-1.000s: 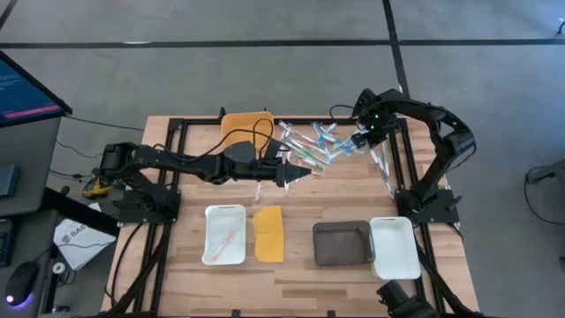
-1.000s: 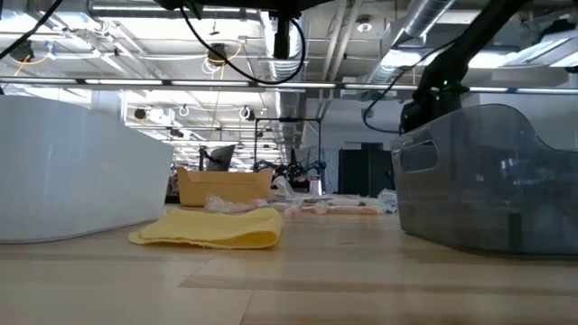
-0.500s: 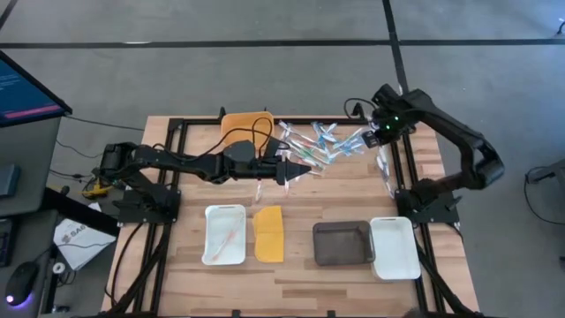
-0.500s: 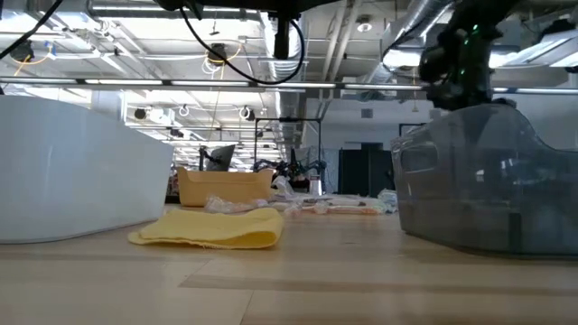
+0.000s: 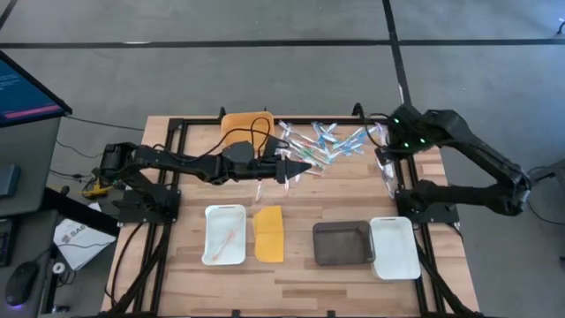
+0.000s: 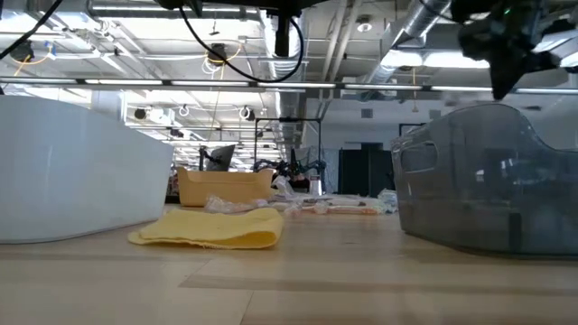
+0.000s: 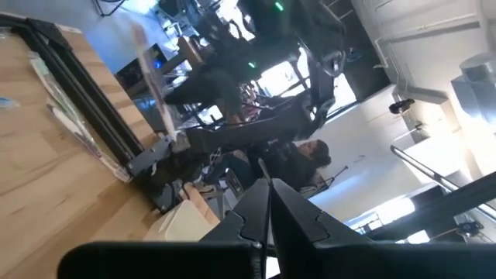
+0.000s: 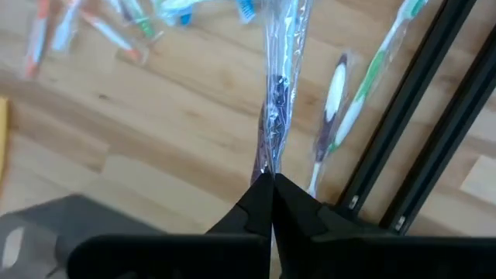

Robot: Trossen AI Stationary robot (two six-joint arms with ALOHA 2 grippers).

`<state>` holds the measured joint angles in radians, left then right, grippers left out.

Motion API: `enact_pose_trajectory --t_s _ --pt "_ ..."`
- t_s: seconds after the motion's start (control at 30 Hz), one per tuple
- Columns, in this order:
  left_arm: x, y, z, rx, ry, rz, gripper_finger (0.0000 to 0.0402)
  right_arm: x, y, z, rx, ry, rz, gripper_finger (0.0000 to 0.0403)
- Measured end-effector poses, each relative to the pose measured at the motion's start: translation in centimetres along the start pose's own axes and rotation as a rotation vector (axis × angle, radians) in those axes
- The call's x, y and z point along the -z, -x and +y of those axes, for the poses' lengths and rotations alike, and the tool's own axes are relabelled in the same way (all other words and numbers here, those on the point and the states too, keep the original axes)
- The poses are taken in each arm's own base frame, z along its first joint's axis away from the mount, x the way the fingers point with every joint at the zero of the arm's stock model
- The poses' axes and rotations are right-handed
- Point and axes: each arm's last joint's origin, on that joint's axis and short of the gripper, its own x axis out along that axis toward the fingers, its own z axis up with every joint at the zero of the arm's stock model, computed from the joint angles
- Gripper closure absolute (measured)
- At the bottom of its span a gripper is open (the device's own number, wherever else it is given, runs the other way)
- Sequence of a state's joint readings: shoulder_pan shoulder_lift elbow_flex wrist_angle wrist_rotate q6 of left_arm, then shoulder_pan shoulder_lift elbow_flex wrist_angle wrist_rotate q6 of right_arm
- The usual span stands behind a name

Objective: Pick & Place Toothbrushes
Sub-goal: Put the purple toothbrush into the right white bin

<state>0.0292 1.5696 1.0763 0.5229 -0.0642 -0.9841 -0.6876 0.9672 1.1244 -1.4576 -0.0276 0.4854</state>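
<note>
Lying at the bench's (image 5: 300, 265) left front: a white tray (image 5: 225, 234) with a pinkish toothbrush inside, and just beside it a folded yellow-orange cloth (image 5: 269, 233). Sitting behind these, near the far edge, an orange-yellow bin (image 5: 244, 126).

Reaching across the middle from the left: the left arm, with the left gripper (image 5: 300, 170) hanging over the near edge of the toothbrushes (image 5: 318, 144). Fingers (image 7: 298, 217) pressing together, tips meeting; whether anything is pinched between them, cannot tell. Pointing, in the left wrist view, toward the room beyond the bench's black frame.

Spreading over the far middle of the bench: the loose pile of toothbrushes, wrapped in clear film, in blue, green, pink and white. Lying apart from the pile, alongside the right black rail: a few more wrapped brushes (image 5: 385, 166).

Hovering over the far right: the right gripper (image 5: 386, 147), raised above the bench. Fingers (image 8: 252, 208) closing on a wrapped toothbrush (image 8: 277, 93), pinching one end of its clear sleeve, the rest dangling free of the fingers, with a white and green brush (image 8: 349, 116) lying on the wood below beside the rail.

Resting at the right front: a dark grey tray (image 5: 342, 243), touching a white tray (image 5: 395, 246) on its right side.
</note>
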Motion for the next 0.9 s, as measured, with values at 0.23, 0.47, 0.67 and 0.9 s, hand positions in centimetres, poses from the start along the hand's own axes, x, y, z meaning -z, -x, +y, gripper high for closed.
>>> enact_pose_trajectory --t_s 0.23,0.47,0.67,0.9 --pt "0.8 0.1 -0.8 -0.019 0.03 -0.066 0.0394 3.8 2.0 -0.3 -0.079 -0.003 -0.032 0.0403" --pt "2.9 0.6 -2.3 -0.058 0.056 -0.147 0.0394 6.8 3.5 -1.4 -0.183 -0.044 -0.061 0.0403" --pt "4.7 1.1 -3.7 -0.068 0.067 -0.186 0.0394 8.3 4.1 -2.4 -0.252 -0.077 -0.05 0.0403" --pt "5.8 1.5 -4.5 -0.055 0.071 -0.174 0.0394 8.6 4.2 -2.2 -0.268 -0.073 -0.031 0.0403"
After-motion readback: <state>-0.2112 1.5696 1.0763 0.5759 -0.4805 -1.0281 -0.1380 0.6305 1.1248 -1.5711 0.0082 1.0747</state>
